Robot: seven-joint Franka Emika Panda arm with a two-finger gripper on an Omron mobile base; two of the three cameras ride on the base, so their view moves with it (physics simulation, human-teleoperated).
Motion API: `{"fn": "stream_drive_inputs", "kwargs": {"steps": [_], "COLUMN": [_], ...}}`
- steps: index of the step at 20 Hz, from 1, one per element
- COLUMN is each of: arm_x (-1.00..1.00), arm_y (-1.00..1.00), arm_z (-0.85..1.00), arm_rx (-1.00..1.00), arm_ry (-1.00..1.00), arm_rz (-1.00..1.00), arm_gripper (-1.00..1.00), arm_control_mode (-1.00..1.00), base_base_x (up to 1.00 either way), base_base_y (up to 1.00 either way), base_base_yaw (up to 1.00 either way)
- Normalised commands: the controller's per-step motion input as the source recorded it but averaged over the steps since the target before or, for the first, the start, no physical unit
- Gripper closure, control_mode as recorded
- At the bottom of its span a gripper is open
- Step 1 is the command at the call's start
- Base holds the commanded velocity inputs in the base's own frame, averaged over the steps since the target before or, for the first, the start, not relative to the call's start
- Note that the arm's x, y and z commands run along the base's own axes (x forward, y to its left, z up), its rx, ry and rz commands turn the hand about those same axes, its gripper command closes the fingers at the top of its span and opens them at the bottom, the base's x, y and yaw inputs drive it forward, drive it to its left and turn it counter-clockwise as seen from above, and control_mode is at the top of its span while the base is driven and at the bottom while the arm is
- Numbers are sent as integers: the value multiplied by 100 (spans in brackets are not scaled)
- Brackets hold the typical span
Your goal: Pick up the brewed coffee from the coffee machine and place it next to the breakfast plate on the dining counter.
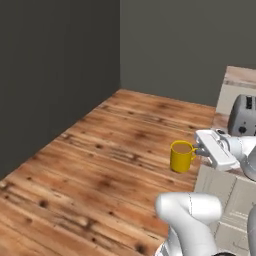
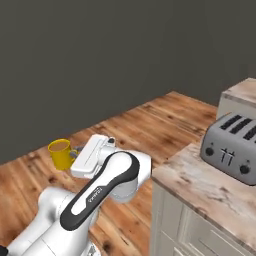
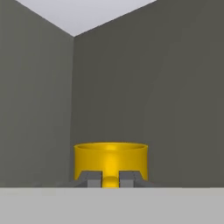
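Over the wooden floor [image 1: 100, 165], in the left base view, the gripper [image 1: 199, 150] holds the brewed coffee [image 1: 181, 156] by its side handle, level and in the air, just beside the cabinet edge; for the carry I judge the hand should stay level and move smoothly, so the brown liquid does not spill. From the right base view, the mug hangs left of the arm, well apart from the grey toaster [image 2: 232, 147] on the marbled countertop [image 2: 210, 192], and dark grey walls [image 2: 100, 60] close the room behind. Along the hand view, the two fingers [image 3: 91, 178] stand narrowly apart, closed on the yellow handle between them, with the mug upright before a wall corner.
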Motion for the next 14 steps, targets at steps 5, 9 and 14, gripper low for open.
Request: {"fn": "stream_drive_inputs", "kwargs": {"steps": [5, 9, 14], "arm_x": [0, 0, 0], "arm_y": [0, 0, 0], "arm_z": [0, 0, 0], "arm_rx": [0, 0, 0], "arm_ry": [0, 0, 0], "arm_rz": [0, 0, 0], "arm_gripper": [100, 100, 100], "arm_control_mode": [100, 100, 100], "base_base_x": [74, 74, 78], "base_base_y": [75, 49, 56], "base_base_yaw": [-52, -59, -61]}}
